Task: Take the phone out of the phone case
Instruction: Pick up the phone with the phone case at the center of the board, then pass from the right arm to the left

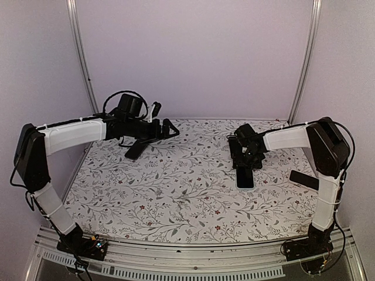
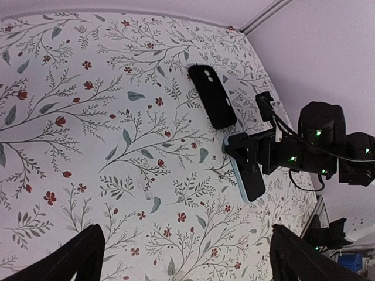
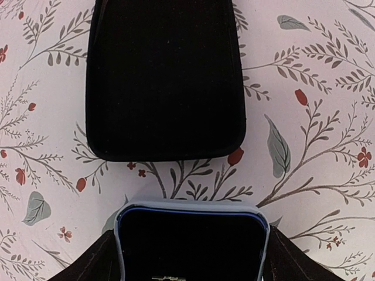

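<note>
Top external view: your right gripper [image 1: 245, 167] points down, right of centre, over the upper end of the phone [image 1: 245, 180]. The phone lies lengthwise on the floral table [image 1: 176, 199]. Your left gripper [image 1: 169, 129] hovers at upper left, well apart from it. The case can only partly be made out here.

Left wrist view: the black phone case [image 2: 212, 96] lies by itself in the upper middle. The blue-edged phone sits just below it, near but apart. Your left jaws are spread wide at the bottom corners, holding nothing.

Right wrist view: the fingers [image 3: 94, 266] flank both long edges of the phone at the bottom, and the jaws appear clamped on it. The case fills the top.

The phone looks already out. Settle it flat, part the jaws gently, then rise straight up so you do not nudge it into the case.
</note>
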You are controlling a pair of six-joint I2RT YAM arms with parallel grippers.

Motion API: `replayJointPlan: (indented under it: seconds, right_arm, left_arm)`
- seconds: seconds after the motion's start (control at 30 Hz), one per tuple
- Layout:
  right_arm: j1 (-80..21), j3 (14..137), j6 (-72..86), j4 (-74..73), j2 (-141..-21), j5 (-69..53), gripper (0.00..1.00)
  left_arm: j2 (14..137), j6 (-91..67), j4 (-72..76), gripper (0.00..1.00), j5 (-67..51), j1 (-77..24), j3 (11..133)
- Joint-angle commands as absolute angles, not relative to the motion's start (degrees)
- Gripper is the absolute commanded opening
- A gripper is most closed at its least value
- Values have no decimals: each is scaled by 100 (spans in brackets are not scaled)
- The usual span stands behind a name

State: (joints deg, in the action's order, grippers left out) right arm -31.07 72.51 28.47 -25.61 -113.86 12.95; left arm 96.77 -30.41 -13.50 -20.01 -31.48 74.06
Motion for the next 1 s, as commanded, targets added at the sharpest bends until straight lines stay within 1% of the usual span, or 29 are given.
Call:
replayJointPlan:
  seconds: [0.0,0.1,0.23,0.47,0.53,0.97]
  right_arm:
    - [-3170,7236,2719,-2523,-11383,970,54]
    - [-3172,7200,2697,-2415,-11107,768,42]
    - [-3171,7169,2696,-2230,-10813,387,36]
    - [-3176,7248,2896,-1891,-10351,-306,33]
    - [-3191,7302,2960,-1775,-10238,-432,33]
    - [-3557,7965,3262,-1466,-10078,-694,33]
  left_arm:
    - [9790,-3270,-974,99,-2289,-3236,7260]
    - [9817,-3398,-818,99,-2422,-3235,7155]
    - [9856,-3547,-596,100,-2582,-3243,7014]
    - [9962,-3810,-107,99,-2959,-3279,6599]
    - [10018,-3897,278,99,-3091,-3370,6503]
    - [10703,-4251,851,99,-3197,-4189,6836]
